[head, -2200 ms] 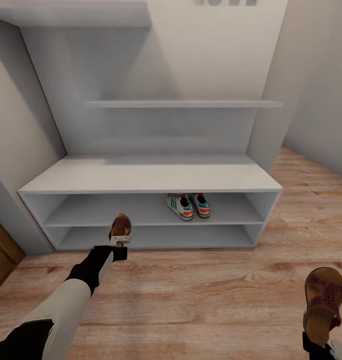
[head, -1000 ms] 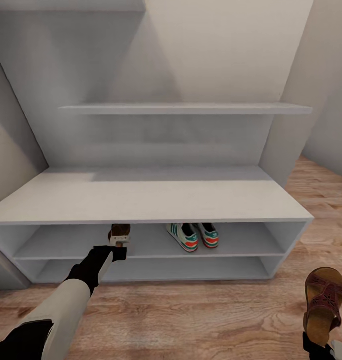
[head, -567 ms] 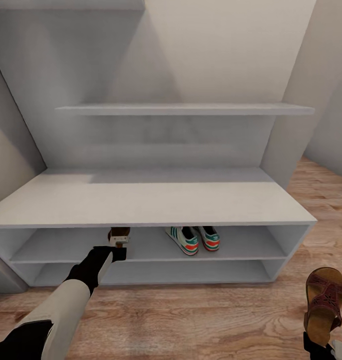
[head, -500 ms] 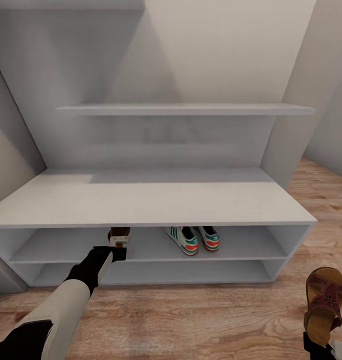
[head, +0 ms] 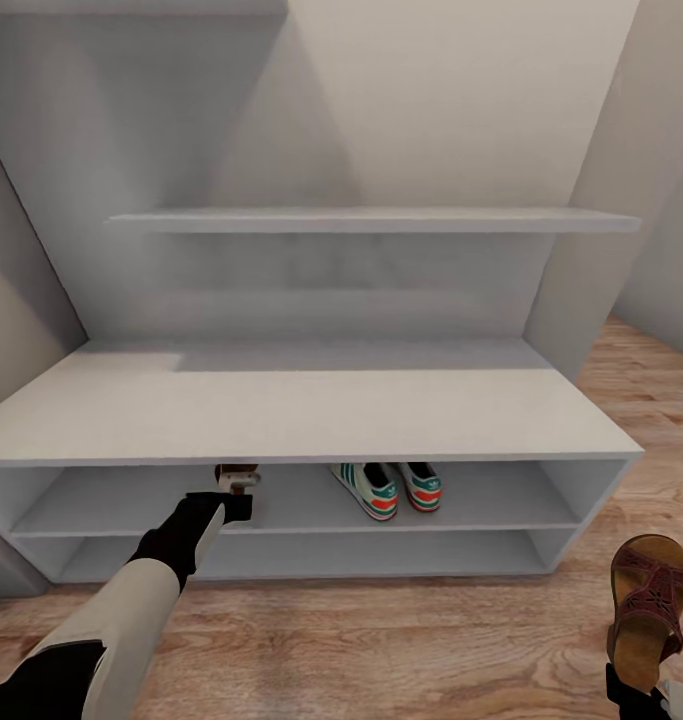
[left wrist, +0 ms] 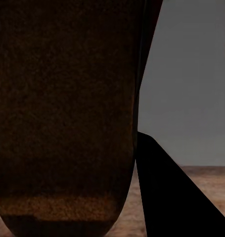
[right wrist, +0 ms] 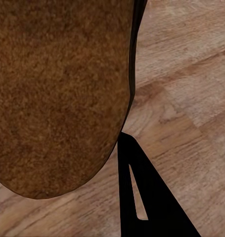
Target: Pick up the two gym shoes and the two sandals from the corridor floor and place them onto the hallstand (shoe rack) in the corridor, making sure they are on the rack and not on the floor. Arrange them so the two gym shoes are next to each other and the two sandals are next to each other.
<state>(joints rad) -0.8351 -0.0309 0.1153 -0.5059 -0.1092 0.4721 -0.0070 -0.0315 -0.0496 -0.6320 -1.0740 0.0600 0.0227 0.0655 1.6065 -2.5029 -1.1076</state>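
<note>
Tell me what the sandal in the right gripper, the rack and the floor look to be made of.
Sandal: likely dark brown leather, matte, with cut-out upper; its footbed looks grainy, suede-like. Hallstand: smooth light-grey panels, matte, possibly painted board. Corridor floor: light brown wood planks, judging by the grain and knots.

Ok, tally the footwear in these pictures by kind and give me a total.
Gym shoes: 2, one beside the other on the upper shelf row of the hallstand.
Sandals: 2, one in the left gripper at the upper shelf row, one held by the right gripper above the corridor floor.
Total: 4.
</note>
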